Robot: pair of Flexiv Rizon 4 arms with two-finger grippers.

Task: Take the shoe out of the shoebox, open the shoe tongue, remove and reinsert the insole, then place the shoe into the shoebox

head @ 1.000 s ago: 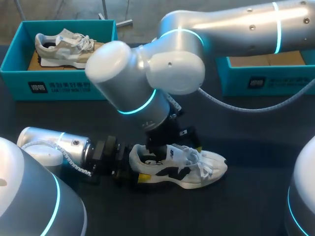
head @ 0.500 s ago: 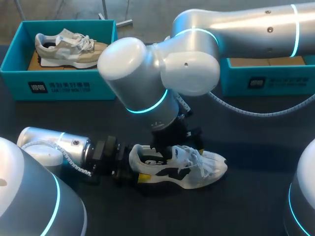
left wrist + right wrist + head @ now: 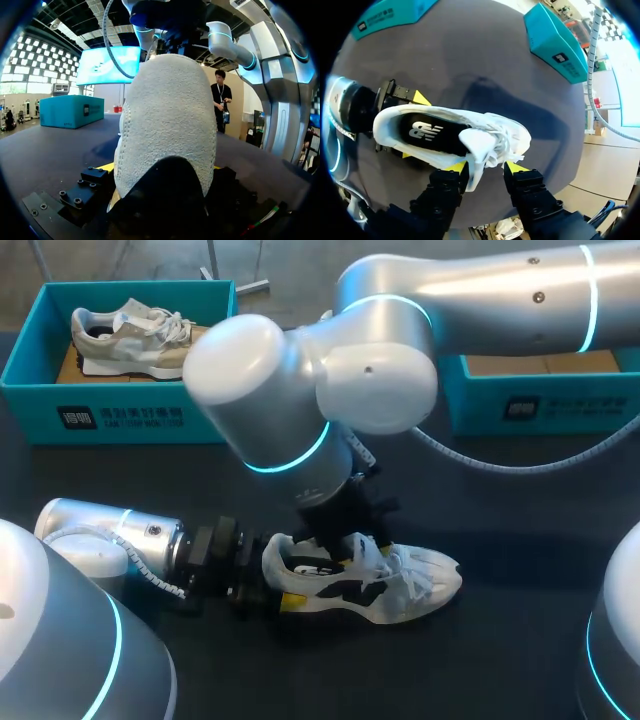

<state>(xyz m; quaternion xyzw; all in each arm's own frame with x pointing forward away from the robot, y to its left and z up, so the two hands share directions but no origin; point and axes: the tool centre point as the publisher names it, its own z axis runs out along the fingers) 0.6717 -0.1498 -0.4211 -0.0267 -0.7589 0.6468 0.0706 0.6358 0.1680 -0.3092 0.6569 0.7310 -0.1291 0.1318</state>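
Risk: tongue (image 3: 477, 142) could slip, since right fingers (image 3: 456, 167) were still closing astride it; left fingers (image 3: 420, 98) clamped shoe (image 3: 360, 585) at its 9 o'clock heel.

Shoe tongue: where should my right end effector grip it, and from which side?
Grip the tongue at its loose top edge, coming down from above the white shoe. That flap stands free over the opening, straddled by the closing right end effector, and the left end effector holds the heel.
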